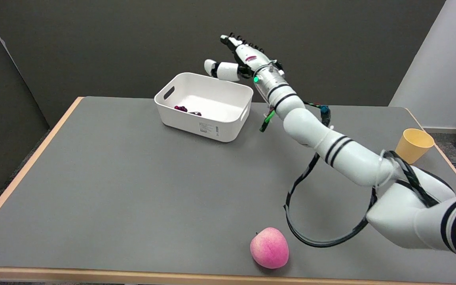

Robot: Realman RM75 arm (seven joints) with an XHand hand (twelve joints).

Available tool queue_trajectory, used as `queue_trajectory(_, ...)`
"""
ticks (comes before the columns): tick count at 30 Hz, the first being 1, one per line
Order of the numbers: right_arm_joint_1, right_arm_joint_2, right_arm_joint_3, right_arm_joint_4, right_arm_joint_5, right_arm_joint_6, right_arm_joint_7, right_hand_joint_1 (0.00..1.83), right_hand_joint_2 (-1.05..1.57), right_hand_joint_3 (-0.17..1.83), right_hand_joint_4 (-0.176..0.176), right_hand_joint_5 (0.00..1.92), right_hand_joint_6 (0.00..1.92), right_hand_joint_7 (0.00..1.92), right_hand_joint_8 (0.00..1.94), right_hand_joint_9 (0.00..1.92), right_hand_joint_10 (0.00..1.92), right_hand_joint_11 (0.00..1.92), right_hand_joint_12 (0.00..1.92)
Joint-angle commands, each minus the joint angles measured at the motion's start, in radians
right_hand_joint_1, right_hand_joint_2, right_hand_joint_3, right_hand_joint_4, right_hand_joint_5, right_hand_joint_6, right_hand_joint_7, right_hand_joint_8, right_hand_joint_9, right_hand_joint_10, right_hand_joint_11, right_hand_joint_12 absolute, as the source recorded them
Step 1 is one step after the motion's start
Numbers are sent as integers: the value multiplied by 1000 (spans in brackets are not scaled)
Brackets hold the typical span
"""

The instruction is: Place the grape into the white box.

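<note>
The white box [216,118] sits on the grey surface [133,190] toward its far side, and serves here as the reference landmark. The grape [181,108], a small dark purple cluster, lies inside the white box on its floor, close to the near-left wall; a second dark bit shows just to the right of it, also on the floor of the box, too small to tell apart clearly. The right robot hand [239,59] hangs in the air above and slightly beyond the far right corner of the white box, not touching it. Its fingers are spread apart and extended, with the thumb pointing out to the left over the far rim of the box, and nothing is held between them. The white arm with black bands runs from the hand down toward the lower right of the view, passing to the right of the white box, with a black cable [303,221] looping below it over the surface. A pink peach [269,248] rests on the surface well apart from the white box, near the front edge. A yellow cup [413,145] stands upright well to the right of the white box, near the right edge of the surface.
</note>
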State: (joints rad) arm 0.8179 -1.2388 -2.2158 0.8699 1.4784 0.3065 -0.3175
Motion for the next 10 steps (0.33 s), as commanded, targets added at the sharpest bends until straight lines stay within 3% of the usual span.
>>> queue_trajectory(1,-447,267,287,582,66,315,18,235,590,938,32,82,212,106,146,121,676,249,1378)
queue_trajectory(5,-659,348,414,688,61,454,128,238,604,949,35,86,236,109,188,145,688,262,1396)
queue_trajectory(10,-806,398,447,683,0,571,330,265,672,841,32,63,310,92,256,155,706,254,1434)
